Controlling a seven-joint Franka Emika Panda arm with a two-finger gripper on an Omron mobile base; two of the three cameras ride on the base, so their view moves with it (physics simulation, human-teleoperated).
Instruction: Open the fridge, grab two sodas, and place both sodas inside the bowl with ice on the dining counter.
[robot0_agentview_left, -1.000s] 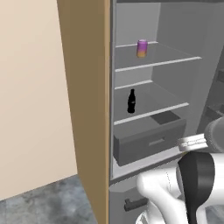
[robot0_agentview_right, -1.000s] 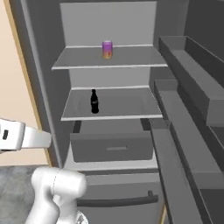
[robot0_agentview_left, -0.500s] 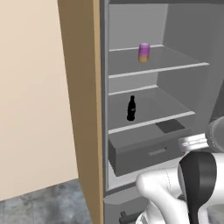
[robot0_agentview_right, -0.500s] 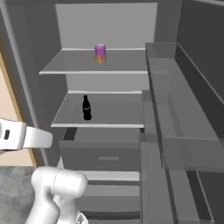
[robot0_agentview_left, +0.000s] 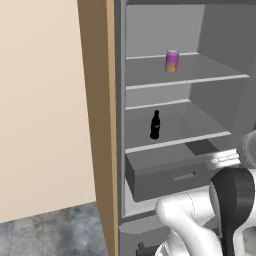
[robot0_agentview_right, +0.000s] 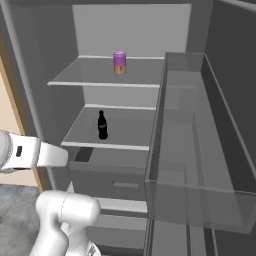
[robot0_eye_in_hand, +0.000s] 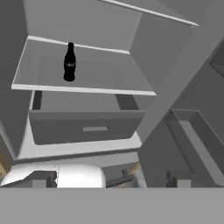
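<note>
fridge (robot0_agentview_left: 200, 45) open; bottle (robot0_agentview_left: 155, 124) below can (robot0_agentview_left: 171, 61).

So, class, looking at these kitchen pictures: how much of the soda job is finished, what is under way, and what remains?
Done: the tall grey fridge stands open, shelves exposed. In hand: nothing is gripped; the gripper is open and faces the shelves from outside. Left: the glossy black bottle stands on the lower shelf, the purple-pink can on the upper shelf. Both must be taken out and set in the ice bowl.
</note>
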